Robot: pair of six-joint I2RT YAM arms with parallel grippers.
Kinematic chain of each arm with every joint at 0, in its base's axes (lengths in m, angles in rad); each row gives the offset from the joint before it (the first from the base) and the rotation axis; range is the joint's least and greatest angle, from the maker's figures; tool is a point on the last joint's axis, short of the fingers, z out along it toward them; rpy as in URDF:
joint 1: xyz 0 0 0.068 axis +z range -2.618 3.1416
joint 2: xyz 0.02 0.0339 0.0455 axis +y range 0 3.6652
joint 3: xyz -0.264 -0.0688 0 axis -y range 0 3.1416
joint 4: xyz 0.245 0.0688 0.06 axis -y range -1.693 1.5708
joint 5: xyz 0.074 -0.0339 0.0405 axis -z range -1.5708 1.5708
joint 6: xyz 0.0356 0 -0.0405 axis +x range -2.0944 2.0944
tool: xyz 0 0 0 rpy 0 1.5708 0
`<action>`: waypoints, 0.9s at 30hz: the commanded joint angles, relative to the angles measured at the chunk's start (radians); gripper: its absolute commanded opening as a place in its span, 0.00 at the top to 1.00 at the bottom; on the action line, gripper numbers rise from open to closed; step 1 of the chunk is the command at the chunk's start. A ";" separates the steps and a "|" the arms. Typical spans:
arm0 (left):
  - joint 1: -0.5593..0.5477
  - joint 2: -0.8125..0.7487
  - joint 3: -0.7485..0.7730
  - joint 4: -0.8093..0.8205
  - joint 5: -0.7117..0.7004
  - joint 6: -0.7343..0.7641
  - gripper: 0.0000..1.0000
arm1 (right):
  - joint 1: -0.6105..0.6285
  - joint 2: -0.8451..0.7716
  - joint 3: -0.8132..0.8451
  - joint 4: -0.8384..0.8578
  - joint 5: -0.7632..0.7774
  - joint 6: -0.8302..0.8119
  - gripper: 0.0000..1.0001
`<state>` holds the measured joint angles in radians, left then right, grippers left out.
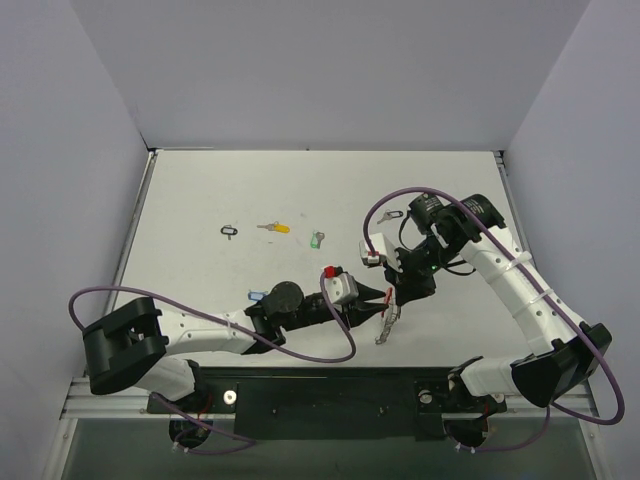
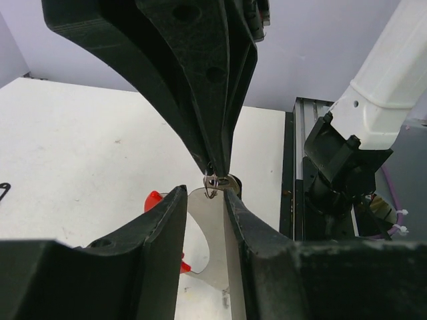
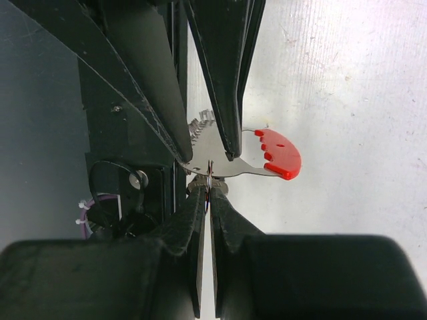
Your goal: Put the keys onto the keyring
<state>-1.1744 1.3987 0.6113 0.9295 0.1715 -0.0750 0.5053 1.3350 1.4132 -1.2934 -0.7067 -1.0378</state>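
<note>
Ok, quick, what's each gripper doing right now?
Left gripper: part open at the keyring, not yet gripping its silver plate.
Right gripper: closed, pinching the small ring at the plate's end.

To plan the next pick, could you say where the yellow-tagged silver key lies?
In the top view, the yellow-tagged key lies left of centre, between the black-tagged key and the green-tagged key.

Left tool (image 1: 380, 296) reaching rightward, right tool (image 1: 396, 298) angled down, tips meeting, only the right clamped.
</note>
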 commanded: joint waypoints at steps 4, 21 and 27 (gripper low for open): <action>0.004 0.033 0.051 0.098 0.020 -0.020 0.63 | 0.004 -0.019 -0.014 -0.052 -0.034 0.002 1.00; 0.004 0.063 0.079 0.086 0.074 -0.034 0.72 | 0.006 -0.020 -0.014 -0.052 -0.053 -0.002 1.00; 0.004 0.065 0.081 0.069 0.077 -0.029 0.77 | 0.002 -0.019 -0.014 -0.055 -0.057 -0.005 1.00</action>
<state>-1.1744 1.4590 0.6460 0.9634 0.2253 -0.0975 0.5053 1.3346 1.4006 -1.2945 -0.7238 -1.0382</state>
